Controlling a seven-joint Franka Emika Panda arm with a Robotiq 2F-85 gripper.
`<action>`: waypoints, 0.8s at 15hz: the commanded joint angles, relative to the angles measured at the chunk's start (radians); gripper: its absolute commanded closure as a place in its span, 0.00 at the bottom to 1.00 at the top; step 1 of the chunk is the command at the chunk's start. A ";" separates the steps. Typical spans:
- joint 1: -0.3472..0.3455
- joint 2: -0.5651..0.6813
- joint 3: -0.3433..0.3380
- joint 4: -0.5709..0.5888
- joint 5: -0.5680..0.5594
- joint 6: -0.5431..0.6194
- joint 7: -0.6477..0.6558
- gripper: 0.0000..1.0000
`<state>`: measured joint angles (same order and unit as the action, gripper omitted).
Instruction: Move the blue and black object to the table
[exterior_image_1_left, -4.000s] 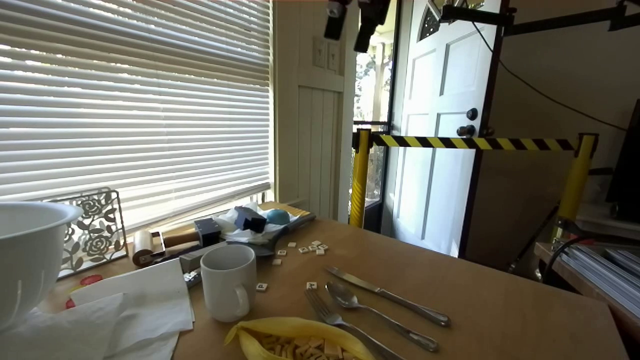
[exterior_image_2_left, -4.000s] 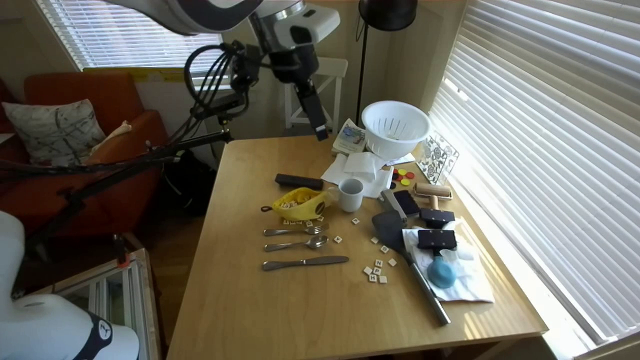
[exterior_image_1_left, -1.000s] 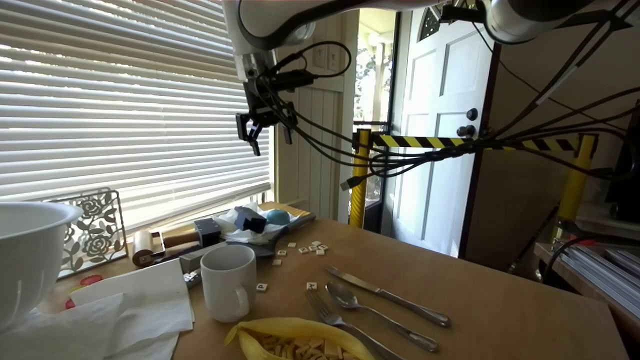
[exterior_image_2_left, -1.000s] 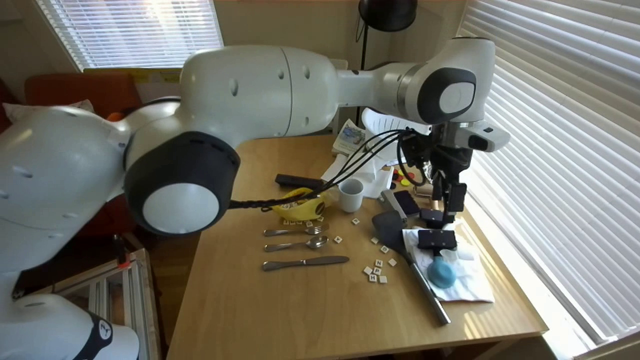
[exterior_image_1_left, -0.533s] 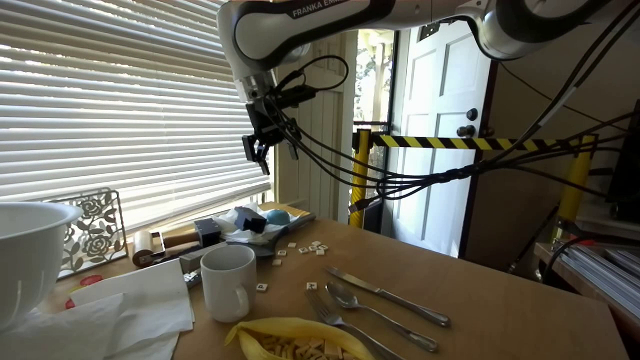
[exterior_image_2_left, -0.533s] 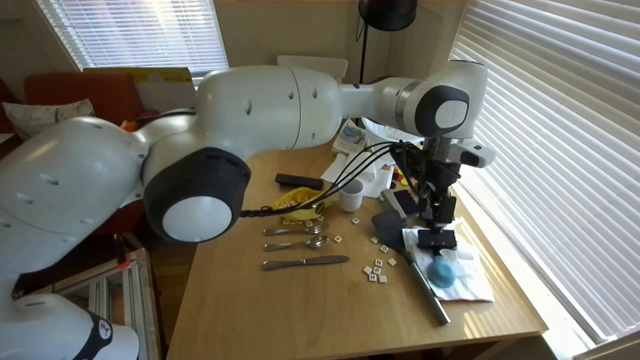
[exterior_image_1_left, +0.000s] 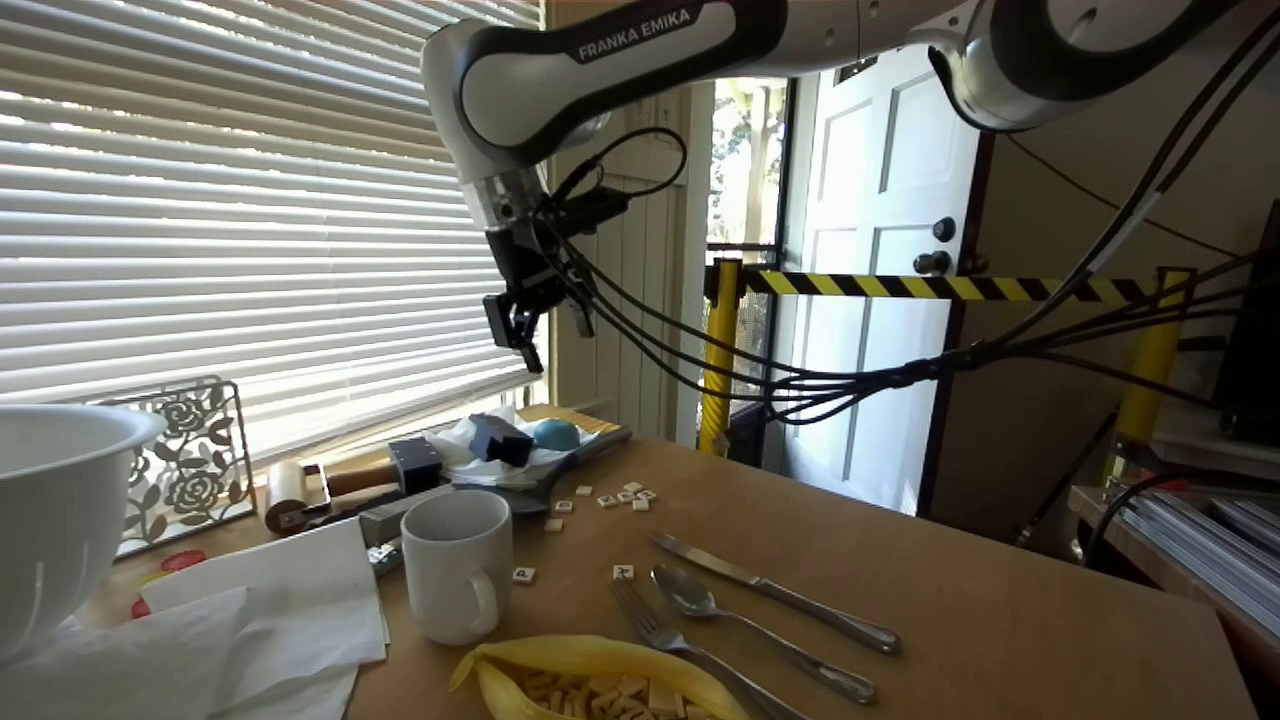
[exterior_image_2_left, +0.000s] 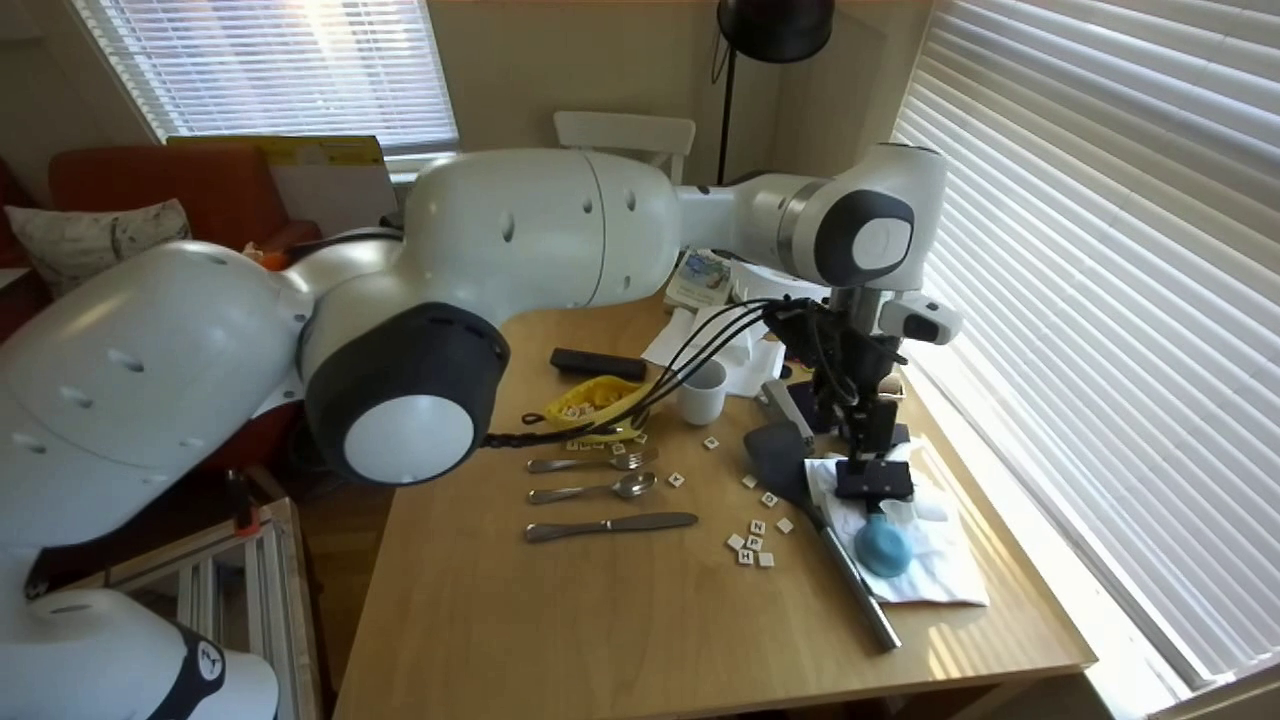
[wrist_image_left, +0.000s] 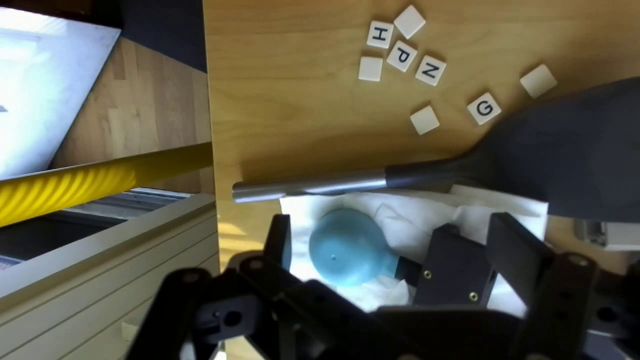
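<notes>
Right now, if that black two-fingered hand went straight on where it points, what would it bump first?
Probably the round light-blue object with a short black neck, which the open hand points down at. Depth is unclear, though, so the dark rectangular block at its neck might come first.

Daylight thru window blinds (exterior_image_1_left: 270, 230) & doorway (exterior_image_1_left: 755, 160), glare at both; back wall (exterior_image_1_left: 1050, 400) v. dim. Sun stripes on table (exterior_image_2_left: 600, 620) nr blinds. Wrist view: letter tiles (wrist_image_left: 402, 56) crisp, spatula (wrist_image_left: 565, 150) casts soft shadow, gripper (wrist_image_left: 392, 245) a bit blurry.

Sunlit white blinds (exterior_image_1_left: 270, 220) hang near an open panelled door (exterior_image_1_left: 850, 220).
</notes>
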<state>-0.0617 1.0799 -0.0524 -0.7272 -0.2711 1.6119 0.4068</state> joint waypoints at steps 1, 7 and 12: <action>0.031 0.083 -0.010 0.060 -0.032 -0.028 -0.049 0.00; 0.067 0.174 -0.035 0.108 -0.071 0.080 -0.020 0.00; 0.101 0.214 -0.074 0.161 -0.107 0.091 0.011 0.00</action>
<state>0.0186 1.2391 -0.0952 -0.6536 -0.3475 1.7067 0.3926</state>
